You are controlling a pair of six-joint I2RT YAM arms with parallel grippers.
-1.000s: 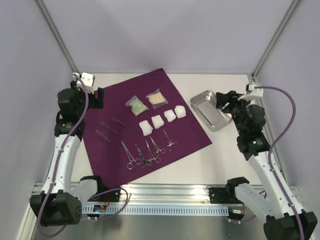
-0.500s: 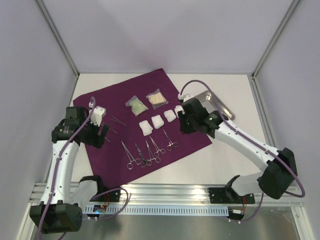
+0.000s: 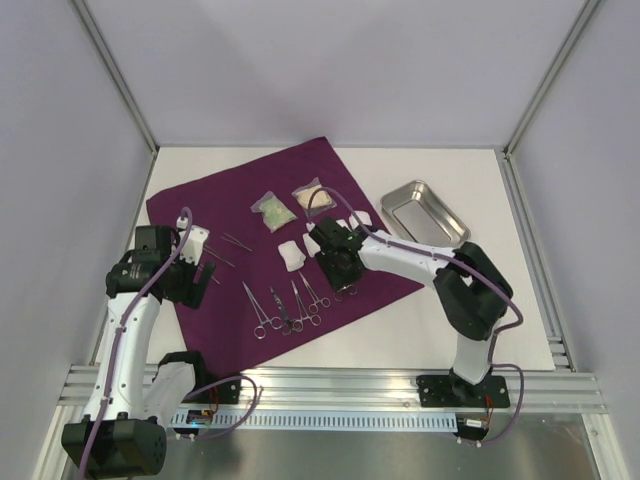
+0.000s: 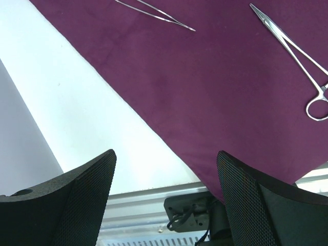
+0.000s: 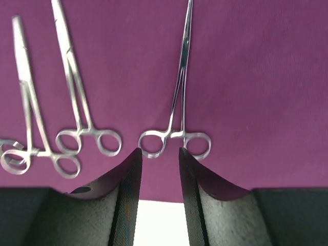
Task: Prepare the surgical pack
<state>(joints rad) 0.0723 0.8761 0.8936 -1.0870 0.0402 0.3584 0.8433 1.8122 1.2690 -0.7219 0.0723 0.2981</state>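
Observation:
The purple cloth lies spread on the table. On it are two clear packets, white gauze pads, thin tweezers and a row of steel scissor-like forceps. The steel tray stands off the cloth at the right. My right gripper hangs low over the rightmost forceps, open by a narrow gap, its tips at the ring handles with nothing between them. My left gripper is wide open and holds nothing, above the cloth's left edge.
The aluminium rail and both arm bases run along the near edge. Frame posts rise at the back corners. The right arm reaches across the cloth's right half, covering some gauze pads.
The right arm swung from the tray at the right over to the cloth, down to the rightmost forceps, and its jaws narrowed. The left arm came nearer along the cloth's left edge.

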